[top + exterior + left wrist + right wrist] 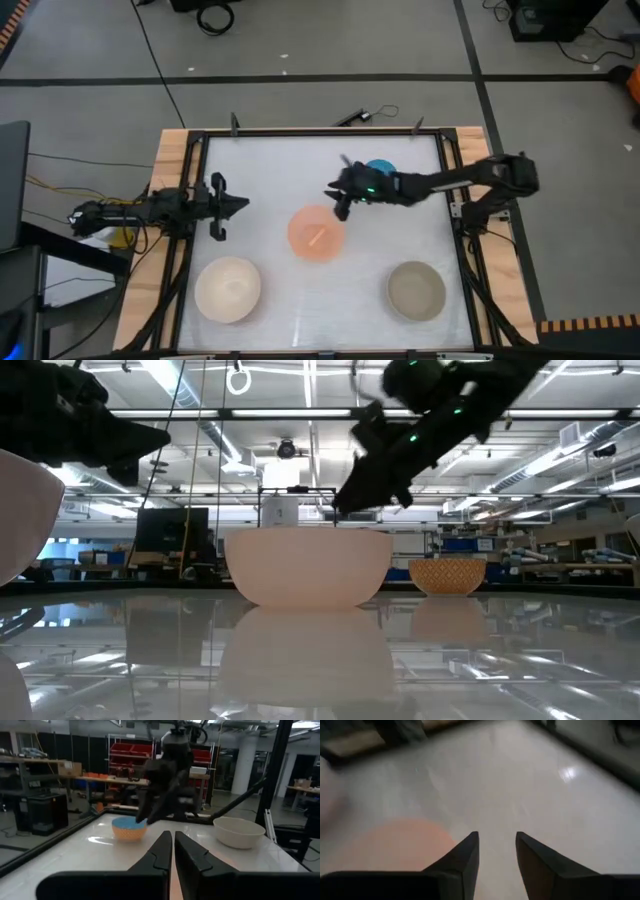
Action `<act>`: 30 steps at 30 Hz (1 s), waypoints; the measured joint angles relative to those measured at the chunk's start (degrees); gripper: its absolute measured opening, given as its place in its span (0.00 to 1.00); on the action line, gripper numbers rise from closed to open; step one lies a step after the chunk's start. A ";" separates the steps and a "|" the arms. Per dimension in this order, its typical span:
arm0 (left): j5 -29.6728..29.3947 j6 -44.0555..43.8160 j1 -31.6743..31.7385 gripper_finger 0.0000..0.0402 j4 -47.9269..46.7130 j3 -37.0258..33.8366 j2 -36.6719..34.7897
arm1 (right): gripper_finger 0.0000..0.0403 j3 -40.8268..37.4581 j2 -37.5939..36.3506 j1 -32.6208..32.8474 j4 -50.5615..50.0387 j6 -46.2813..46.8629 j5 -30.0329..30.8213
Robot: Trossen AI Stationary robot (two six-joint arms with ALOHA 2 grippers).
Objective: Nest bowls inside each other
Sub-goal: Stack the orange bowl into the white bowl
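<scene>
The salmon-orange bowl (317, 233) stands upright on its base at mid-table. The blue bowl (381, 167) stands behind it, partly hidden by my right arm. The cream-white bowl (228, 289) is near left and the grey-beige bowl (416, 290) near right. My right gripper (340, 197) hangs open in the air just above the salmon bowl's far rim (330, 528), slanting down, with nothing between its fingers (496, 845). My left gripper (228, 205) waits shut at the left edge, level and clear of the bowls (173, 842).
A black frame (320, 133) borders the white table top, with wooden boards outside it. All the bowls stand apart from one another. There is bare table between the salmon bowl and the two near bowls.
</scene>
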 joint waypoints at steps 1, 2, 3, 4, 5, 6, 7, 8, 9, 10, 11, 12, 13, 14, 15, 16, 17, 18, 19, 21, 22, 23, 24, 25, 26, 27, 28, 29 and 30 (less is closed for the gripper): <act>-0.01 0.00 0.00 0.06 -0.28 0.00 0.00 | 0.35 2.33 1.88 -0.21 -3.53 -0.04 0.01; -0.02 0.08 0.00 0.06 -0.51 0.00 0.00 | 0.36 4.30 3.63 -0.31 -6.51 -0.20 -0.03; -0.02 0.39 0.00 0.06 -0.72 0.00 0.00 | 0.36 5.97 5.27 -0.22 -8.64 -0.32 -0.08; 0.00 0.69 0.00 0.06 -0.87 0.00 0.00 | 0.36 7.41 6.62 -0.04 -10.34 -0.39 -0.21; -0.02 0.72 0.00 0.06 -1.10 0.00 0.00 | 0.36 8.60 7.83 0.23 -11.58 -0.43 -0.21; -0.02 0.73 0.00 0.06 -1.37 0.00 0.00 | 0.36 9.51 8.75 0.53 -11.81 -0.53 -0.21; -0.14 0.95 0.00 0.06 -1.53 0.00 0.00 | 0.36 10.22 9.40 0.87 -11.79 -0.63 -0.25; -0.30 1.40 0.00 0.06 -1.72 0.00 0.00 | 0.36 11.01 9.97 1.24 -11.75 -0.86 -0.25; -0.44 1.74 0.00 0.06 -1.81 0.00 0.00 | 0.36 11.72 10.30 1.58 -11.37 -1.24 -0.29; -0.48 1.77 0.00 0.06 -1.99 0.00 0.00 | 0.36 12.49 10.58 1.93 -10.97 -1.81 -0.50; -0.54 1.68 0.00 0.06 -2.28 0.00 0.00 | 0.36 13.22 10.68 2.22 -10.61 -2.39 -1.23; -0.60 0.92 0.00 0.06 -2.34 0.00 0.00 | 0.36 13.86 10.68 2.45 -10.28 -3.03 -2.29; -0.63 -0.28 0.00 0.06 -2.54 0.00 0.00 | 0.36 14.50 10.68 2.65 -10.01 -3.47 -3.12; -0.62 -1.35 -0.03 0.06 -2.84 0.00 0.00 | 0.36 15.12 10.68 2.79 -9.86 -3.57 -3.22; -0.58 -2.25 -0.27 0.06 -3.50 0.00 0.02 | 0.36 15.65 10.68 2.87 -10.15 -3.64 -2.83; -0.58 -2.41 -0.55 0.06 -4.54 0.00 0.22 | 0.36 16.18 10.68 2.88 -11.04 -3.66 -1.72; -0.43 -2.39 -0.80 0.06 -5.22 0.02 0.67 | 0.36 16.67 10.68 2.81 -12.11 -3.65 -0.11; -0.43 -2.15 -0.97 0.06 -5.29 0.04 1.52 | 0.36 17.09 10.68 2.41 -13.40 -3.60 1.68; -0.86 -1.89 -1.12 0.06 -5.29 0.07 2.55 | 0.36 17.23 10.68 1.89 -14.41 -3.42 3.13; -2.85 -1.37 -1.22 0.06 -5.10 0.07 4.24 | 0.36 17.24 10.66 0.63 -17.08 -2.48 3.63; -3.43 -1.26 -1.22 0.06 -4.99 0.07 5.22 | 0.36 17.21 10.67 0.13 -18.33 -1.42 2.57; -3.88 -1.24 -1.22 0.06 -4.95 0.07 6.13 | 0.36 17.07 10.68 -0.29 -19.08 -0.45 0.93; -4.41 -1.27 -1.22 0.06 -4.93 0.07 7.03 | 0.36 16.95 10.68 -0.55 -19.45 -0.13 -0.95; -4.73 -1.26 -1.22 0.06 -4.89 0.07 7.81 | 0.36 16.95 10.68 -0.55 -20.17 0.00 -2.21; -5.37 -1.26 -1.22 0.06 -4.76 0.08 8.56 | 0.36 16.95 10.68 -0.34 -20.81 0.02 -2.84; -6.29 -1.26 -1.25 0.06 -4.61 0.09 9.40 | 0.36 16.95 10.68 -0.10 -21.55 0.02 -3.18; -7.00 -1.26 -1.25 0.06 -4.50 0.09 10.13 | 0.36 16.89 10.68 0.21 -21.98 0.02 -3.24; -7.73 -1.26 -1.25 0.07 -4.39 0.09 10.87 | 0.36 16.89 10.68 0.53 -22.23 0.02 -3.24; -8.27 -1.32 -1.25 0.08 -4.27 0.09 11.58 | 0.36 16.89 10.68 0.86 -22.61 0.00 -3.24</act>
